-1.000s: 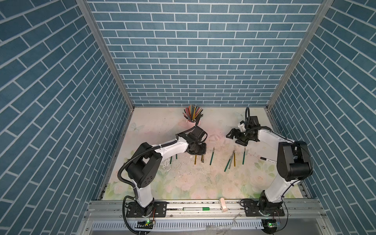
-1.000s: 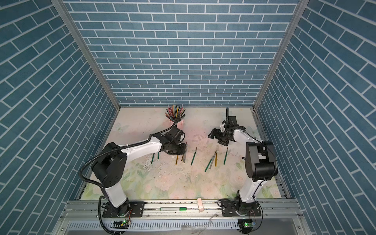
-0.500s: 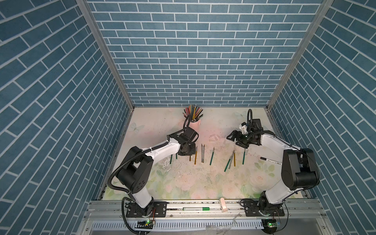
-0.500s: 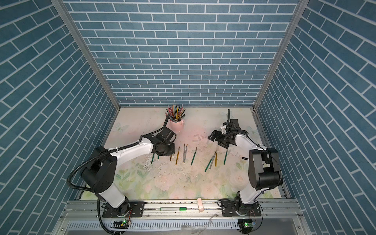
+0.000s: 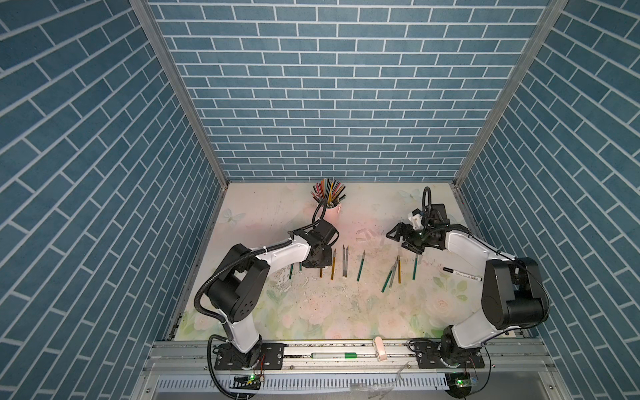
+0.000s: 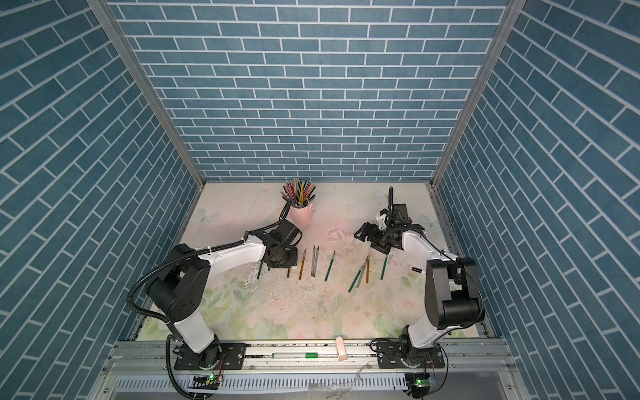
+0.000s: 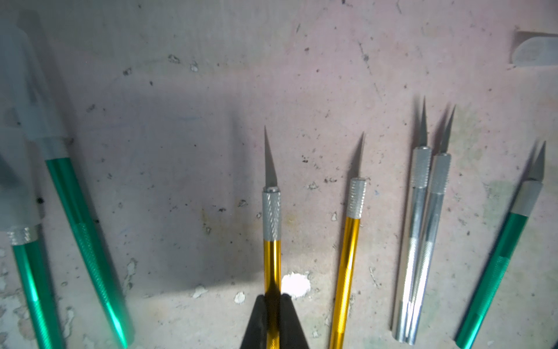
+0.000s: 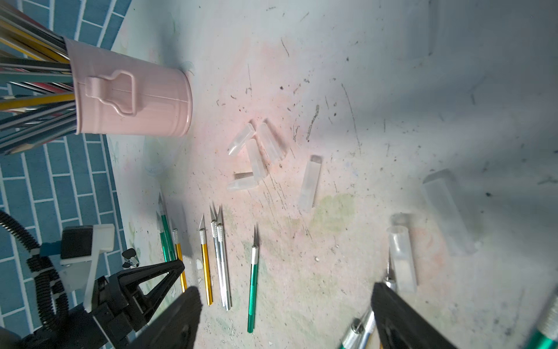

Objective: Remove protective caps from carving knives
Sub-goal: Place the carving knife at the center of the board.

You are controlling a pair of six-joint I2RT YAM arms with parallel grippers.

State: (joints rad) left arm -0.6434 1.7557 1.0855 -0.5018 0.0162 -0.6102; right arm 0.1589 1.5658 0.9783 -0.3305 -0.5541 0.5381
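My left gripper [image 7: 272,305] is shut on the handle of a gold carving knife [image 7: 271,256] with a bare blade, low over the mat at the left end of the row [image 5: 317,263]. Beside it lie another gold knife [image 7: 347,256], a silver pair [image 7: 419,241] and a green one [image 7: 498,266], all bare. Two green knives [image 7: 81,226] seem to wear whitish caps [image 7: 33,99]. Several loose protective caps [image 8: 253,151] lie on the mat. My right gripper [image 8: 283,317] hangs open and empty above the right knife cluster [image 5: 391,277], in both top views [image 6: 370,237].
A pink cup of pencils [image 5: 329,207] stands at the back behind the left arm. A white marker [image 5: 462,274] lies beside the right arm. On the front rail are a green-capped pen [image 5: 334,355] and a pale block [image 5: 381,348]. Brick walls close three sides.
My left gripper has moved left and toward the front, down to the row of knives, uncovering more of the pink cup. The right gripper has barely shifted and stays open.
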